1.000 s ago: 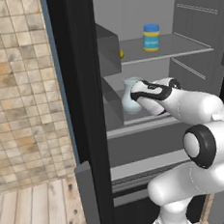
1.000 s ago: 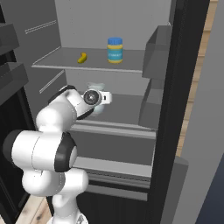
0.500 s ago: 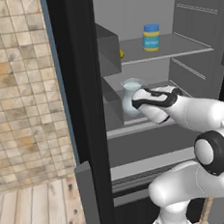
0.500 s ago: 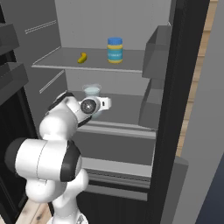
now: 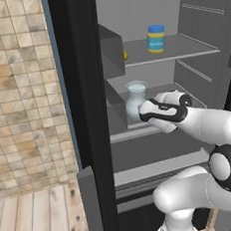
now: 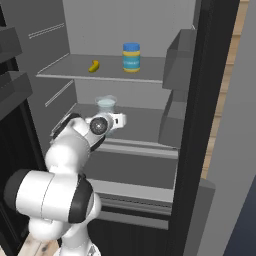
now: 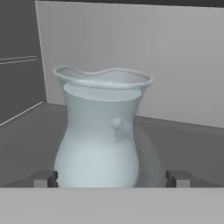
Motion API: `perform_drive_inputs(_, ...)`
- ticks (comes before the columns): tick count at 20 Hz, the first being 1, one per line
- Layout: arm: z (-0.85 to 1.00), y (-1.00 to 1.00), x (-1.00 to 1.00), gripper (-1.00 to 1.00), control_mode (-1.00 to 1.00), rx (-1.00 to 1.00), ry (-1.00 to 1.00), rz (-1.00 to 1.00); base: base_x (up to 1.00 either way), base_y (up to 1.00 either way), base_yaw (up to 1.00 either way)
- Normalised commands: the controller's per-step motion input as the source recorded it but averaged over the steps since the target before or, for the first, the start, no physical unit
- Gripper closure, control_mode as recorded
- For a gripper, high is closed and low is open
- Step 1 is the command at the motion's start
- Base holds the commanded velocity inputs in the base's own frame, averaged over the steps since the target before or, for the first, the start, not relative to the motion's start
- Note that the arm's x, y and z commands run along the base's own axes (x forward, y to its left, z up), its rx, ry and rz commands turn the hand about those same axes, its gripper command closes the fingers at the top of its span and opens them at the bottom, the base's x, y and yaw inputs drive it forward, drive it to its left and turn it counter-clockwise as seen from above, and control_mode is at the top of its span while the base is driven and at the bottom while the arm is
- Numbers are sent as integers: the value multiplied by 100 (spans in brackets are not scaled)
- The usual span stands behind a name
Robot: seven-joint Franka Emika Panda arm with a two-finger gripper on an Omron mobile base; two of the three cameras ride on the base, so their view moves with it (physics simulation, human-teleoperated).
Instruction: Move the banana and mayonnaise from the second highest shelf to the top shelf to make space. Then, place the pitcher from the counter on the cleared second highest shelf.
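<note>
So the big change from a second ago: we let go of the pitcher [image 7: 98, 131]. Back then the tool [image 7: 111, 178] was clamped on it, now the 2 fingertips [image 7: 43, 178] stand wide apart on either side of the belly with a gap only on the right side, so the tool is open and holding nothing. The arm also sits a bit back from the glass compared with half a second ago.

The pitcher stands upright on its own on the second highest shelf [image 6: 145, 145], towards the middle-left of it in the right base view, just behind the thick pale front rail. Doesn't look tilted or wobbly to us.

Up above, the banana [image 6: 93, 65] and the mayonnaise [image 6: 131, 57] both sit on the top shelf [image 6: 150, 80], a little apart from each other, banana to the left in that view. In the left base view the banana is mostly hidden behind the door bin, just a yellow sliver.

What that means: by our reckoning all 3 moves are done, and what's left is pulling the hand straight back out without clipping the pitcher.

Labels: the mayonnaise jar has a yellow band under the blue lid, but any writing on it is too small to read. Nothing legible anywhere else
</note>
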Motion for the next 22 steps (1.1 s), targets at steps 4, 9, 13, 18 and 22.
perform_drive_inputs(4,90,0,-39,-100,-100,0,17,0,0,0,0)
perform_drive_inputs(9,100,0,-35,-100,-100,-2,25,0,0,0,0)
perform_drive_inputs(13,99,0,-45,-100,-100,-7,35,0,0,0,0)
perform_drive_inputs(18,32,0,-98,-100,-100,-13,27,0,0,0,0)
perform_drive_inputs(22,-1,0,-100,-100,-100,-16,3,0,0,0,0)
